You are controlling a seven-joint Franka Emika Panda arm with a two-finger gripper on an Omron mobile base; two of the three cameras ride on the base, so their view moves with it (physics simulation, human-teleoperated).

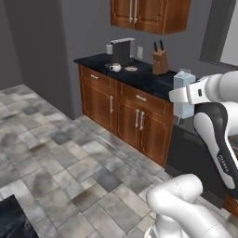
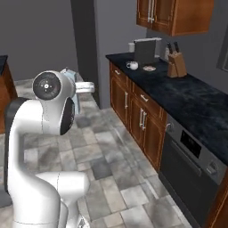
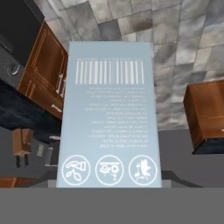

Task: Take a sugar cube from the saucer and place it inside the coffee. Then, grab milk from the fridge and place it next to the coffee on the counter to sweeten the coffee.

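Observation:
A pale blue-white milk carton (image 1: 182, 80) (image 3: 109, 113) hangs in the air over the tiled floor, with my gripper (image 1: 184, 96) shut on it. In the right base view the milk (image 2: 76, 103) peeks out behind my arm. In the hand view its barcode side faces the camera and hides the fingers. The white cup of coffee (image 1: 115, 67) (image 2: 132, 66) stands at the far end of the black counter (image 1: 144, 79) (image 2: 191, 100), in front of the grey machine. The saucer (image 1: 131, 69) (image 2: 149, 68) lies just beside it. The sugar cube cannot be made out. The fridge is out of view.
A grey coffee machine (image 1: 122, 51) (image 2: 147, 50) and a wooden knife block (image 1: 160, 61) (image 2: 177, 65) stand on the counter. Brown base cabinets (image 1: 125, 111) run below it, wall cabinets (image 2: 173, 15) hang above. A dark built-in appliance (image 2: 191, 153) sits at the near end. The tiled floor (image 1: 56, 153) is open.

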